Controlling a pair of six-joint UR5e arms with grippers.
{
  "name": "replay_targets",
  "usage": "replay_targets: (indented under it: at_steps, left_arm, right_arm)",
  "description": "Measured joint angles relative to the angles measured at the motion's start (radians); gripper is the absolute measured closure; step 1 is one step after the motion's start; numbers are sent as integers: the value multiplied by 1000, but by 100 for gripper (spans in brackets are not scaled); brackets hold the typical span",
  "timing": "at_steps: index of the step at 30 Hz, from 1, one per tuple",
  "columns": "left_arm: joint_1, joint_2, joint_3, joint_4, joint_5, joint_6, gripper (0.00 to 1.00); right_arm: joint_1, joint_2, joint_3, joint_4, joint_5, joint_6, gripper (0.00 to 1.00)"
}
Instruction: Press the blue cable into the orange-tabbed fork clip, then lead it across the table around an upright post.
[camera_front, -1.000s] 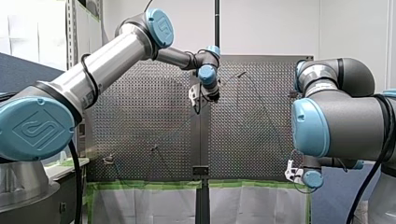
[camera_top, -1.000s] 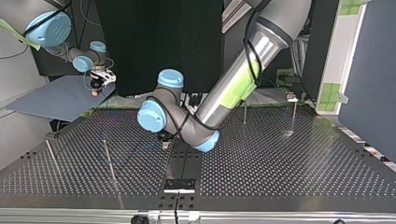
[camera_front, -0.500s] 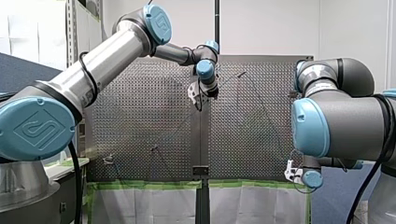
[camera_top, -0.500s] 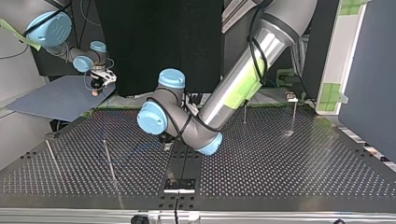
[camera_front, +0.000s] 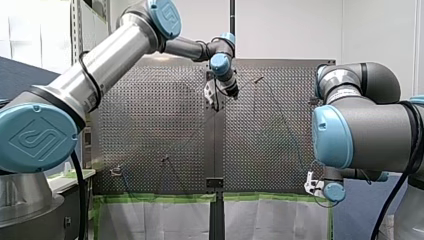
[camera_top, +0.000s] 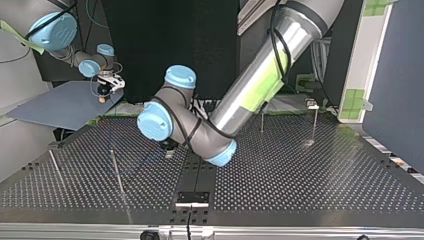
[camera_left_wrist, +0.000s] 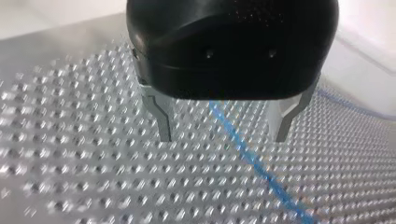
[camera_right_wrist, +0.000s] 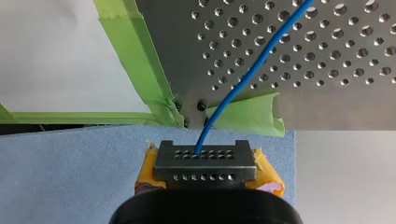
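The blue cable (camera_left_wrist: 243, 149) lies on the perforated plate and runs slantwise between the metal fingers of my left gripper (camera_left_wrist: 222, 138), which is open just above it. That gripper (camera_top: 169, 151) hangs over the plate's middle, mostly hidden behind its own wrist. My right gripper (camera_right_wrist: 205, 151), with yellow pads, is shut on the cable's end (camera_right_wrist: 243, 79) off the table's corner, at the top view's far left (camera_top: 102, 97). A small clip (camera_front: 116, 171) sits at the front view's lower left; its tab colour does not show.
Thin upright posts stand on the plate: two at the top view's left (camera_top: 116, 170) (camera_top: 55, 167) and two at its far right (camera_top: 315, 122) (camera_top: 262, 120). Green tape (camera_right_wrist: 140, 60) lines the table edge. A blue-grey sheet (camera_top: 60, 107) lies under my right gripper.
My left arm's wrist has swung toward the top view's left, carrying the open gripper along over the plate. The right arm has stayed put with the cable.
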Motion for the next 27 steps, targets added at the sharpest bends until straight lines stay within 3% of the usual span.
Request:
replay_targets:
  at_steps: [5, 18, 27]
  left_arm:
    - [-6, 36, -31, 7, 23, 21, 0]
    - [-7, 160, -148, 101, 83, 137, 0]
    - [-40, 210, -157, 183, 126, 226, 0]
  right_arm:
    - [1, 0, 0, 0, 0, 0, 100]
    - [8, 0, -2, 2, 0, -3, 100]
    - [11, 0, -8, 7, -1, -3, 100]
